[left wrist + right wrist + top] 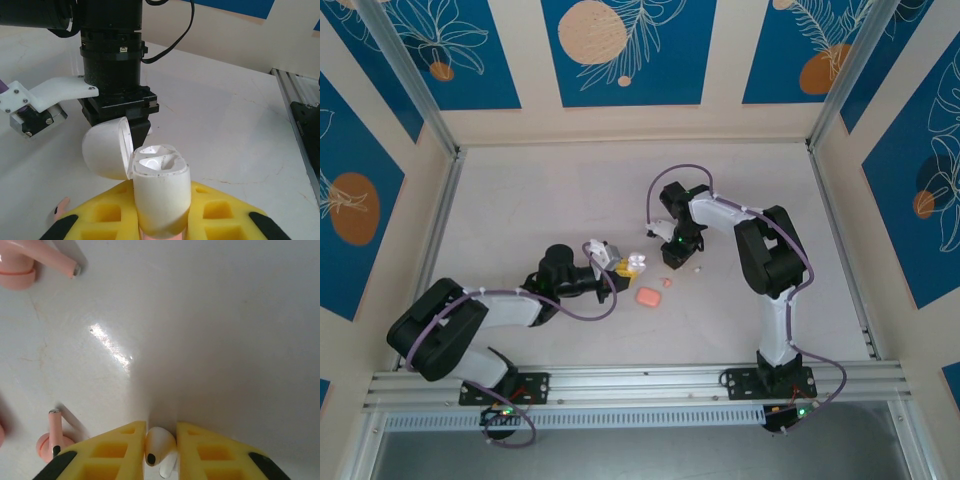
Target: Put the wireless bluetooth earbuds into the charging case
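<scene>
My left gripper (162, 222) is shut on a white charging case (161, 192) that stands upright between its yellow pads, with its lid (106, 150) swung open to the left and both sockets empty. From above, this case (636, 263) sits mid-table at the left gripper (623, 267). My right gripper (161, 442) is shut on a white earbud (159, 444), low over the table. Its black wrist (112, 65) hangs just behind the open case. From above, the right gripper (672, 260) points down a little right of the case.
A closed salmon-pink case (647, 296) lies on the table in front of the white one. Two pink earbuds lie loose, one (22, 262) ahead and one (50, 444) beside the right gripper's left pad. The one beside the pad lies near the pink case.
</scene>
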